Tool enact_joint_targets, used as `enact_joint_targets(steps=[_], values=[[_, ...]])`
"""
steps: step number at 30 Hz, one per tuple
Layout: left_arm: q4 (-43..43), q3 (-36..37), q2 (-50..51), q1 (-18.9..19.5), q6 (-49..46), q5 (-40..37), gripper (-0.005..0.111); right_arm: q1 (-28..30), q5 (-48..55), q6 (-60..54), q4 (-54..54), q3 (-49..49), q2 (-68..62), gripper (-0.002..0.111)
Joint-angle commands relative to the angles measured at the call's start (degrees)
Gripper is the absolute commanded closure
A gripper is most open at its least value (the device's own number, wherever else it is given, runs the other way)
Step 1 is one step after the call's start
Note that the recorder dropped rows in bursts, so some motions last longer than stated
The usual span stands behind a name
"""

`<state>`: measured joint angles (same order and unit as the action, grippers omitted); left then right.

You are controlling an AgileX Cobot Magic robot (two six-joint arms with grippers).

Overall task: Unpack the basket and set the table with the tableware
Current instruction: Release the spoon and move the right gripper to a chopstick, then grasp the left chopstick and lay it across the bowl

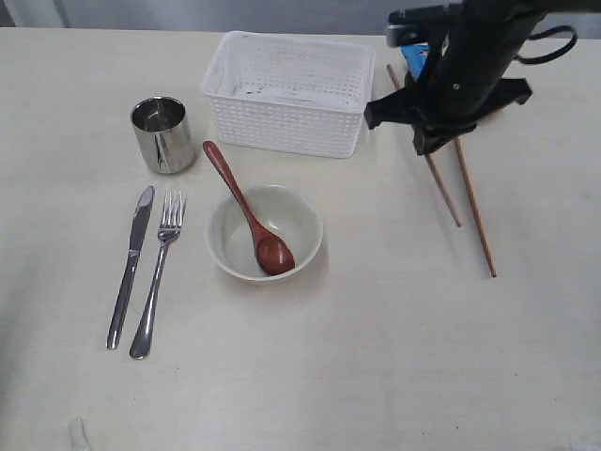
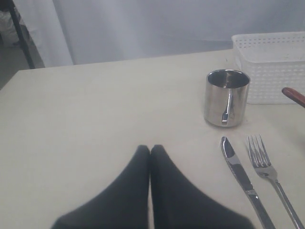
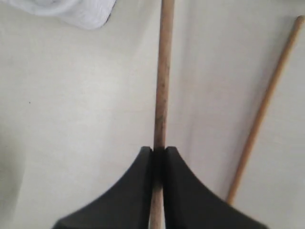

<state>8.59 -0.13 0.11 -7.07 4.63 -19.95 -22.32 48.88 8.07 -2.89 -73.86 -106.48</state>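
between the pads of the right gripper [image 3: 158, 151] sits the inner chopstick [image 3: 162, 81], the one closer to the basket [image 1: 282, 127]. the jaws are pressed narrow on both sides of it, so the stick is held, at about its middle. whether it rests on the table [image 1: 394, 357] or hangs just above it, i cannot tell. its long axis runs straight through the pincer, across the closing direction. in the exterior view it goes slanted from beside the basket's right corner toward the front edge, the near tip pointing front and a little right. the outer chopstick [image 1: 476, 216] lies just beside it, apart, almost parallel, its tip further to the front. i judge the next move must carry the held stick left, toward the bowl [image 1: 225, 240], and the right arm is the nearer one for this. the spoon [image 1: 246, 211] leans in the bowl; cup [image 1: 161, 134], knife [image 1: 130, 268] and fork [image 1: 157, 272] are laid out at the left of it. the left gripper [image 2: 150, 149] is closed on nothing, on the cup's side, well apart from both sticks.
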Motion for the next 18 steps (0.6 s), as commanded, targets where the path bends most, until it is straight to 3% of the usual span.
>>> enact_joint_targets(steps=[1, 8, 14, 18], values=[[-0.1, 0.1, -0.1, -0.3, 0.1, 0.0, 0.107, -0.7, 2.5, -6.5, 0.4, 0.0, 9.4, 0.109], [-0.1, 0.1, -0.1, -0.3, 0.1, 0.0, 0.107, -9.6, 2.7, -34.0, 14.5, 0.0, 16.3, 0.109], [-0.1, 0.1, -0.1, -0.3, 0.1, 0.0, 0.107, -21.6, 2.8, -52.1, 13.5, 0.0, 13.2, 0.109], [-0.1, 0.1, -0.1, -0.3, 0.1, 0.0, 0.107, -27.5, 2.6, -53.7, 4.7, 0.0, 8.6, 0.109]])
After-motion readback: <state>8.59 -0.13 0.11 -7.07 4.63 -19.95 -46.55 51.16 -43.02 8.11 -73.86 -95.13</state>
